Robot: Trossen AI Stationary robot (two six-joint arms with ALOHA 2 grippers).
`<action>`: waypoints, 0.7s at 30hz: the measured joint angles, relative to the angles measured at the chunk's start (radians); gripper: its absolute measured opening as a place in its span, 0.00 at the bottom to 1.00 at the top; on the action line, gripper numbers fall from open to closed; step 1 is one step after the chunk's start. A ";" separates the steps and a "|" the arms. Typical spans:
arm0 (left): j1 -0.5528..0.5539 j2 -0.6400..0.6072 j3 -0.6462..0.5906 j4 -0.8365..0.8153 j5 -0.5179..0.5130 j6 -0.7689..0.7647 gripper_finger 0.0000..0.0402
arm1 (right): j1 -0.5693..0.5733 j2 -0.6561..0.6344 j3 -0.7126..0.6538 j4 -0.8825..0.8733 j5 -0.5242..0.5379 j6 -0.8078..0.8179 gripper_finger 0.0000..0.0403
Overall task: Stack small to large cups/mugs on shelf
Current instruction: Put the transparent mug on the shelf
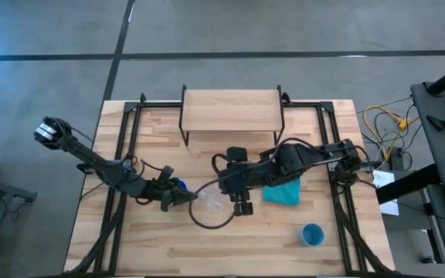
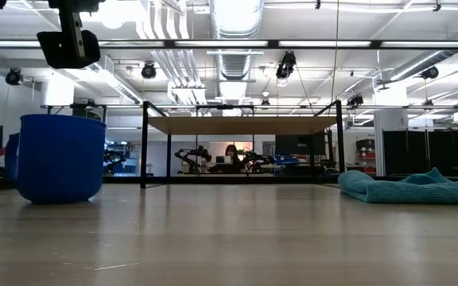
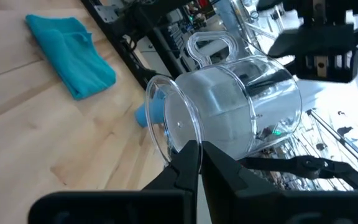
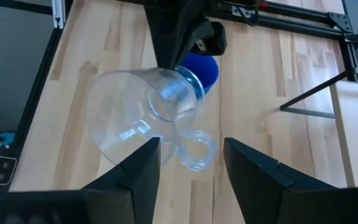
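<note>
— So, going from the left, what is hard to make out?

— Quite a bit. From above, the dark blue mug (image 1: 179, 185) is mostly covered by the left gripper (image 1: 189, 198); only a small blue patch shows beside it. From table height the same mug fills the left of the picture and its handle is barely visible at its left edge.

— And the clear cup?

— From above the clear cup (image 1: 211, 203) is a faint glint near the table's middle, easy to miss. The left wrist view shows it best: see-through, with a looped handle, lying on its side in the air, and the left fingers pinched together on its rim. The table-height camera does not catch it at all.

— What about the right gripper?

— The right gripper (image 1: 242, 205) hangs just right of the cup, fingers spread apart, with the cup's handle between them and nothing touching that I can tell.

— Further right?

— A teal cloth (image 1: 282, 193) lies partly under the right arm. The light blue cup (image 1: 312, 234) stands upright, alone, near the front right corner of the table (image 1: 168, 247).

— And the shelf?

— The shelf (image 1: 231, 110) stands at the far side, middle, a pale wood board on thin black legs. From table height only its underside and legs show.
</note>
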 joint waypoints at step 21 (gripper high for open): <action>0.019 0.000 0.007 0.002 0.026 0.006 0.00 | 0.001 0.007 0.000 0.077 0.000 -0.059 0.42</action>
